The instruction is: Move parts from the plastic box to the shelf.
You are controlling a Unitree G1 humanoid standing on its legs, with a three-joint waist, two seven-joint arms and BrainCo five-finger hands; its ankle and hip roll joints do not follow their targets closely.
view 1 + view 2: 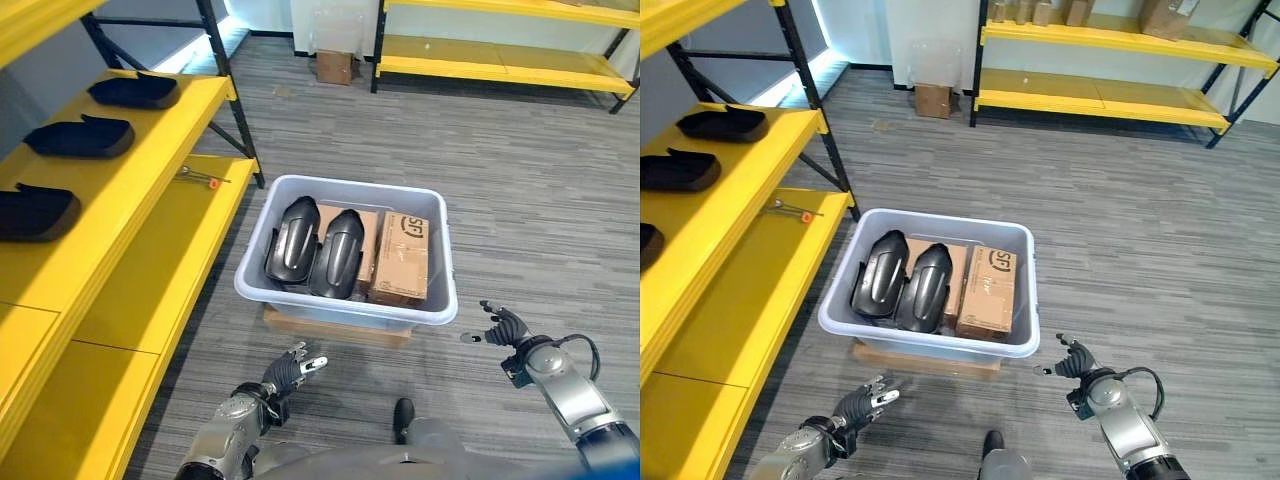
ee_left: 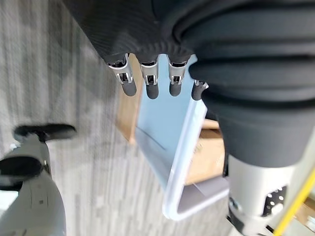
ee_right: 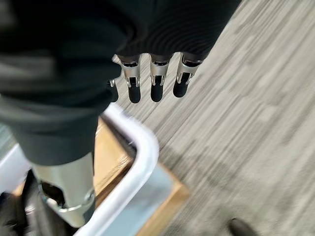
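Both hands, left (image 1: 290, 372) and right (image 1: 505, 327), empty with fingers apart, should probably straddle a black part (image 1: 292, 240) squarely inside the box (image 1: 345, 305).

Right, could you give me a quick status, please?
Both hands, left hand and right hand, open, empty. Two black parts in plastic box. Nothing blocking.

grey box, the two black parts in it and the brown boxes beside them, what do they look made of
Grey box: likely moulded plastic, with a smooth, slightly shiny wall and rounded rim. Black parts: probably hard plastic shells, glossy, with highlights along their curves. Brown boxes: cardboard, matte, with folded edges and dark print.
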